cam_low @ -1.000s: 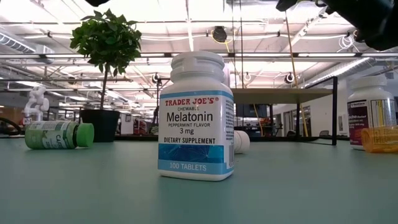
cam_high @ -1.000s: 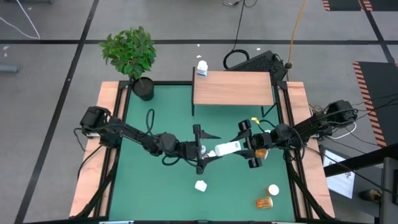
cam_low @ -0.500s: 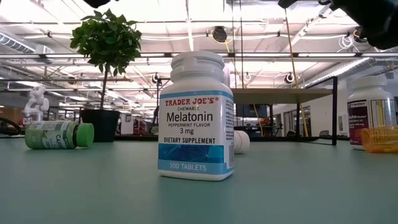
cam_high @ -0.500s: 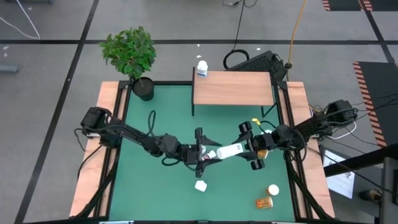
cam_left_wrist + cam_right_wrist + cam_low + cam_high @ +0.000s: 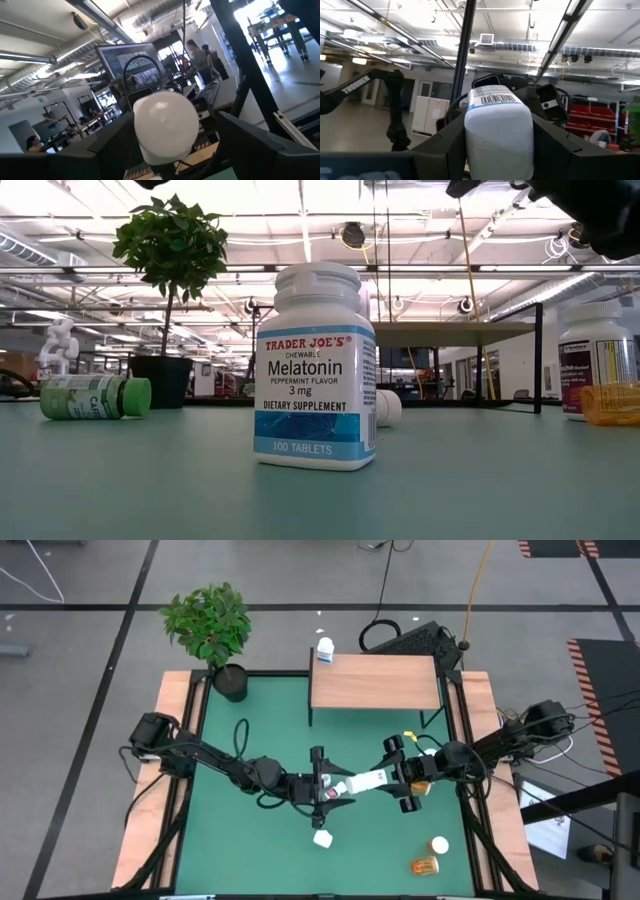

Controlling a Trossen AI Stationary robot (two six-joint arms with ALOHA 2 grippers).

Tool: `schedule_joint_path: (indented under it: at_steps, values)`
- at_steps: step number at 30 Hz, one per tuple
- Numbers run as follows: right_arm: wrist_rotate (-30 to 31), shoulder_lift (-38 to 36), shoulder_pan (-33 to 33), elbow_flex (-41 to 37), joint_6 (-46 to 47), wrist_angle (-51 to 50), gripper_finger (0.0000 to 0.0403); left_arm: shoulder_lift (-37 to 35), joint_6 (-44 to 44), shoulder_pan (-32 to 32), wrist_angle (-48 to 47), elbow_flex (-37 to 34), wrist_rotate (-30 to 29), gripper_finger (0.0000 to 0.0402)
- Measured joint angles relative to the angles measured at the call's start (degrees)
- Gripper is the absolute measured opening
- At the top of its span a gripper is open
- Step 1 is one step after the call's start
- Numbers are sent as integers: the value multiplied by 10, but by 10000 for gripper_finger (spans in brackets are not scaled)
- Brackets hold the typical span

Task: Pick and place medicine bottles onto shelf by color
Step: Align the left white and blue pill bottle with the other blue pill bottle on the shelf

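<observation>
I have one white bottle (image 5: 366, 780) lying on its side in mid-air between my two claws, well above the green mat (image 5: 260, 705). My right claw (image 5: 388, 776) is clamped on its base end; in the right wrist view the barcoded bottom sits squeezed between my fingers (image 5: 547, 137). My left claw (image 5: 335, 790) has come to the cap end: in the left wrist view the white cap (image 5: 165, 122) sits between the fingers, which stand fairly wide, and I cannot tell whether they touch it yet.

I judge the bottle light, stiff and smooth plastic, likely to slip or twist if pinched near the rounded cap, so I would want the left claw further onto the straight wall before the right lets go.

The shelf (image 5: 375, 683) lies beyond both claws with plenty of bare board; one white bottle (image 5: 325, 649) stands at its far corner. Another white bottle (image 5: 322, 838) stands on the mat just beneath my left claw, so I would avoid dropping low there. An amber bottle (image 5: 425, 865) and one more white bottle (image 5: 439, 844) lie nearer than my right claw.
</observation>
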Motion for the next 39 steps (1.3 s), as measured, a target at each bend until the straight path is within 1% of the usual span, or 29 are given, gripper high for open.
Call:
schedule_joint_path:
  at_steps: [3,12,15,21,25,27,29,31,34,36,39]
  values:
    - [25,0,0,0,-3,-2,173,0,-20,6,5,0,0,282]
    - [31,0,0,0,-4,-4,173,0,-92,27,-2,0,-5,279]
    - [38,0,0,0,-4,-7,173,0,-103,27,-2,0,-5,255]
    - [42,0,0,0,14,-6,175,0,-107,29,1,0,-7,173]
    - [61,-1,0,0,24,-10,192,-3,-136,32,0,0,-18,170]
    - [88,-7,0,0,16,-33,210,-8,-139,32,-15,0,-42,172]
    - [136,-19,0,0,-8,-72,230,-25,-127,32,-59,0,-75,181]
    - [205,-37,0,0,-39,-116,251,-49,-111,39,-114,0,-103,184]
    - [288,-64,0,0,-75,-177,275,-93,-113,69,-215,1,-121,175]
    - [317,-80,0,-1,-89,-209,287,-119,-129,98,-299,13,-121,171]
    - [329,-98,0,-1,-95,-242,296,-149,-138,149,-434,52,-115,171]
